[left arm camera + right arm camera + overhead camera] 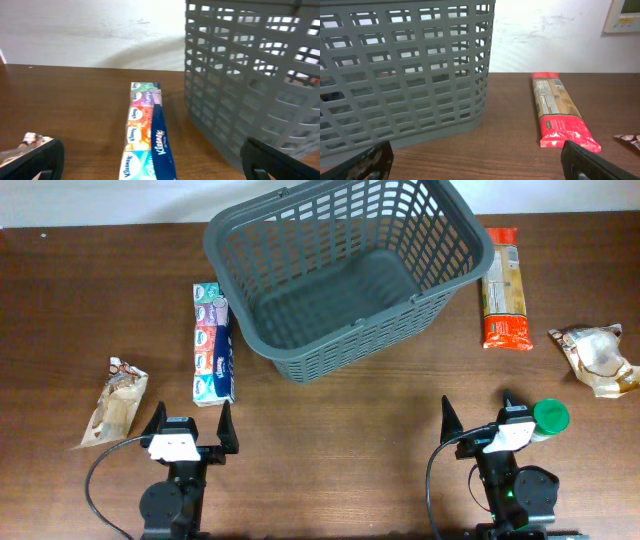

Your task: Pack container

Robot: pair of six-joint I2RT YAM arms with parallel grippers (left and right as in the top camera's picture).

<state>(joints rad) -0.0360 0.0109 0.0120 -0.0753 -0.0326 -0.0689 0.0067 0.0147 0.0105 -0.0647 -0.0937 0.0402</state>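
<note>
Overhead: tissue pack (212, 345) left of basket (330, 352), pasta pkg (503, 300) right.

The container (340, 350) is matt dark grey plastic, moulded smooth. The bench (340, 445) shows dark wood grain with a faint sheen. Glossy film wraps the tissue pack (212, 345) and the pasta packet (503, 300) — light catches both. The left snack bag (115, 402) and right snack bag (597, 358) look crinkled and shiny.
</note>
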